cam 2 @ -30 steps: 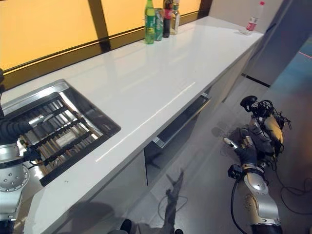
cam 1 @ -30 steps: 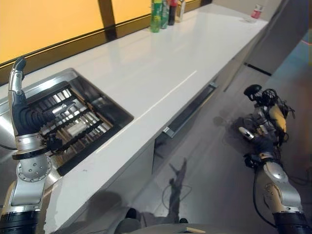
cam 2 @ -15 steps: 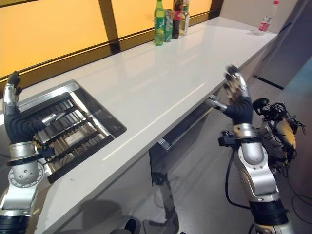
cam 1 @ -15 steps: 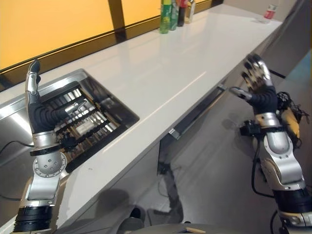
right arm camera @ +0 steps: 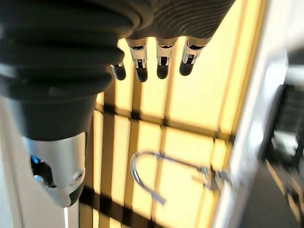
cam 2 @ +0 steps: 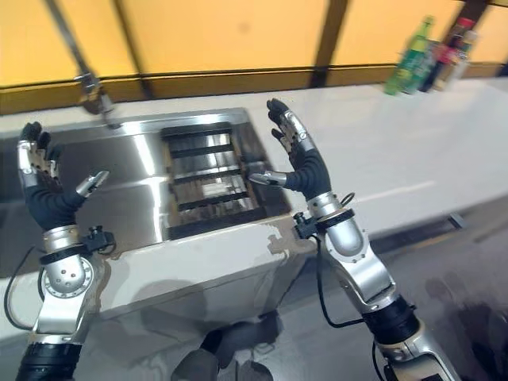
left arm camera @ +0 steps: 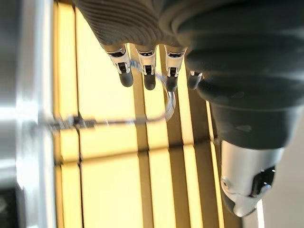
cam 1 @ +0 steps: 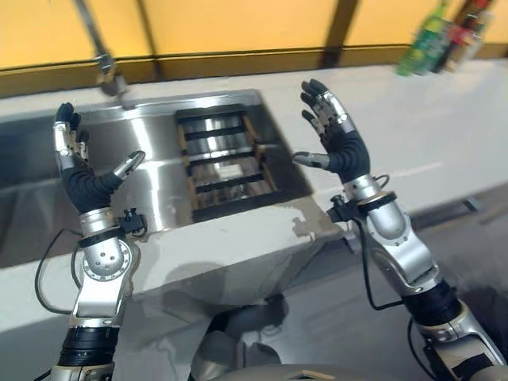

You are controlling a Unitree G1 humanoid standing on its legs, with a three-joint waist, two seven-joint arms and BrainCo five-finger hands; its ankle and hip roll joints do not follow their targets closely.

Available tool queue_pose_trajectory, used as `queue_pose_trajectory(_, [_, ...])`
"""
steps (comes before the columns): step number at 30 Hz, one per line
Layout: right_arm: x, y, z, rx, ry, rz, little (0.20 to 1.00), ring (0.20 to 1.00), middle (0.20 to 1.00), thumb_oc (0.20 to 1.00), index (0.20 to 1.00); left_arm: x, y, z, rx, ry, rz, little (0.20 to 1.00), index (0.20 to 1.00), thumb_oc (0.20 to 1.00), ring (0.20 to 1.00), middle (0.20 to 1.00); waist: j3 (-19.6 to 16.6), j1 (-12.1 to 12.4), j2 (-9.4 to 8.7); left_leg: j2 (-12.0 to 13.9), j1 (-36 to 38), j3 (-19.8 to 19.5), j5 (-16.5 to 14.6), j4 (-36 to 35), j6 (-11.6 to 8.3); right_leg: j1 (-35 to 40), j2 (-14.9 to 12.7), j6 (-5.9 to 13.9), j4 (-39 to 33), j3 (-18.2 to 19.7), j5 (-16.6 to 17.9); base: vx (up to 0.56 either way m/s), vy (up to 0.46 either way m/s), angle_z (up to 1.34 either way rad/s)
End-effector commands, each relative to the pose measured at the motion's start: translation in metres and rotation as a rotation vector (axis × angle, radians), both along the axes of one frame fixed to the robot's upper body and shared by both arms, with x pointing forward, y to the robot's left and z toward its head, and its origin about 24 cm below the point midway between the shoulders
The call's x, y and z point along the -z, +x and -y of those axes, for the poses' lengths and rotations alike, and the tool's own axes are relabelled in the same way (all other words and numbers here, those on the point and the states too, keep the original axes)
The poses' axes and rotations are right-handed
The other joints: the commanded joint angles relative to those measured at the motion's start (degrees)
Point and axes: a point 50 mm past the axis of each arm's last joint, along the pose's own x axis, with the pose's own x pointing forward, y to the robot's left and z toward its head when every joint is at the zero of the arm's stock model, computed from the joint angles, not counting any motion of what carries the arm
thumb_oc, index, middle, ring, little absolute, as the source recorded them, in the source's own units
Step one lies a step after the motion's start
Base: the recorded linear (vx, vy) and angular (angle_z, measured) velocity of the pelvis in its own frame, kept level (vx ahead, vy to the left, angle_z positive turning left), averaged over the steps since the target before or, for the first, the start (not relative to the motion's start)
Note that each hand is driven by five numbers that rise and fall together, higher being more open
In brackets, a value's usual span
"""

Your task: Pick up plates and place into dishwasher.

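**Hands raised and empty over the sink**

Left hand (cam 1: 79, 178) is up at the near left of the sink (cam 1: 151, 171), fingers straight, thumb out, holding nothing. Right hand (cam 1: 337, 143) is up at the sink's right edge, fingers spread and straight, also empty. Palms face forward, toward the far wall.

Between them, in the right half of the sink, lies a slatted rack (cam 1: 225, 163), its long axis running near to far. No plate can be made out on the rack, in the basin or on the pale table (cam 1: 397, 127); whether plates lie among the slats I cannot tell. Faucet (cam 1: 107, 67) stands at the far rim, bottles (cam 1: 432, 32) at the far right of the table.

Judgement: the rack lies just left of the right hand, well right of the left; the right is nearer.
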Motion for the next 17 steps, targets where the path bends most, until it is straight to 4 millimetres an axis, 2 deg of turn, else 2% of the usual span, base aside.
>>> queue_pose_trajectory(1, [-0.01, 0.003, -0.006, 0.006, 0.071, 0.042, 1.0, 1.0, 1.0, 1.0, 1.0, -0.014, 0.001, 0.012, 0.073, 0.049, 0.048, 1.0, 1.0, 1.0, 1.0, 1.0, -2.93, 1.51, 2.19, 4.16, 5.62, -2.28, -7.1, 1.52, -1.46, -9.33, -11.57, 4.98, 7.14, 0.15, 8.29, 0.03, 0.289, 0.43])
queue_pose_trajectory(2, [-0.003, 0.002, -0.006, 0.011, 0.081, 0.011, 1.0, 1.0, 1.0, 1.0, 1.0, -0.014, 0.001, 0.013, 0.079, 0.066, 0.033, 1.0, 1.0, 1.0, 1.0, 1.0, -2.66, 1.02, 2.26, 2.25, 6.28, -2.31, -7.51, 1.79, -0.18, -10.99, -12.26, 4.64, 10.07, 0.97, 10.45, 0.02, 0.287, 0.3])
queue_pose_trajectory(4, [0.005, 0.001, -0.007, -0.007, 0.099, -0.024, 1.0, 1.0, 1.0, 1.0, 1.0, -0.013, 0.0, 0.012, 0.074, 0.074, 0.022, 1.0, 1.0, 1.0, 1.0, 1.0, -2.73, 0.32, 2.55, 0.71, 7.29, -1.79, -6.92, 0.99, 1.29, -12.88, -11.33, 4.46, 13.48, 1.75, 11.2, -0.03, 0.259, 0.12])
queue_pose_trajectory(5, [0.007, 0.0, -0.006, -0.019, 0.105, -0.038, 1.0, 1.0, 1.0, 1.0, 1.0, -0.015, 0.001, 0.012, 0.085, 0.073, 0.02, 1.0, 1.0, 1.0, 1.0, 1.0, -2.93, -0.4, 3.07, 0.28, 7.82, -1.65, -6.1, 0.08, 2.08, -13.64, -9.34, 4.02, 14.93, 2.75, 9.59, -0.06, 0.341, -0.05])
queue_pose_trajectory(6, [0.014, -0.004, 0.002, -0.002, 0.1, -0.048, 1.0, 1.0, 1.0, 1.0, 1.0, -0.014, 0.003, 0.016, 0.109, 0.079, 0.021, 1.0, 1.0, 1.0, 1.0, 1.0, -3.55, -1.98, 3.65, -0.94, 7.33, -2.49, -4.9, -0.28, 3.24, -13.76, -4.56, 3.0, 14.67, 4.97, 5.77, -0.04, 0.321, -0.11])
queue_pose_trajectory(7, [0.019, -0.005, 0.012, 0.021, 0.099, -0.054, 1.0, 1.0, 1.0, 1.0, 1.0, -0.013, 0.004, 0.018, 0.131, 0.076, 0.023, 1.0, 1.0, 1.0, 1.0, 1.0, -3.87, -2.96, 3.72, -2.07, 7.0, -2.83, -4.69, -0.04, 3.92, -13.49, -1.8, 2.36, 14.31, 5.75, 4.47, -0.04, 0.26, 0.09])
queue_pose_trajectory(8, [0.023, -0.005, 0.021, 0.04, 0.101, -0.06, 1.0, 1.0, 1.0, 1.0, 1.0, -0.013, 0.004, 0.022, 0.152, 0.076, 0.023, 1.0, 1.0, 1.0, 1.0, 1.0, -3.9, -3.76, 3.52, -3.22, 6.89, -2.73, -4.57, 0.18, 4.51, -13.24, -0.03, 1.8, 13.77, 5.96, 4.25, -0.04, 0.129, 0.23])
queue_pose_trajectory(10, [0.03, -0.002, 0.034, 0.07, 0.111, -0.069, 1.0, 1.0, 1.0, 1.0, 1.0, -0.011, 0.004, 0.028, 0.172, 0.08, 0.03, 1.0, 1.0, 1.0, 1.0, 1.0, -3.85, -4.59, 3.09, -5.09, 6.41, -2.77, -4.24, 0.86, 5.17, -12.94, 1.76, 0.74, 12.26, 6.64, 4.99, -0.1, 0.063, 0.12])
queue_pose_trajectory(13, [0.036, -0.004, 0.047, 0.114, 0.139, -0.082, 1.0, 1.0, 1.0, 1.0, 1.0, -0.012, 0.006, 0.038, 0.228, 0.073, 0.034, 1.0, 1.0, 1.0, 1.0, 1.0, -3.81, -6.12, 2.7, -6.94, 6.71, -2.41, -5.15, 1.58, 6.09, -12.48, 2.52, 0.35, 9.95, 8.69, 6.07, -0.06, -0.012, 0.19])
queue_pose_trajectory(17, [0.033, -0.005, 0.045, 0.139, 0.149, -0.063, 1.0, 1.0, 1.0, 1.0, 1.0, -0.014, 0.012, 0.05, 0.259, 0.065, 0.03, 1.0, 1.0, 1.0, 1.0, 1.0, -3.94, -7.91, 3.36, -7.24, 7.88, -1.38, -5.02, 0.05, 6.49, -12.53, 2.64, 0.86, 7.86, 10.14, 7.2, -0.05, -0.041, -0.12])
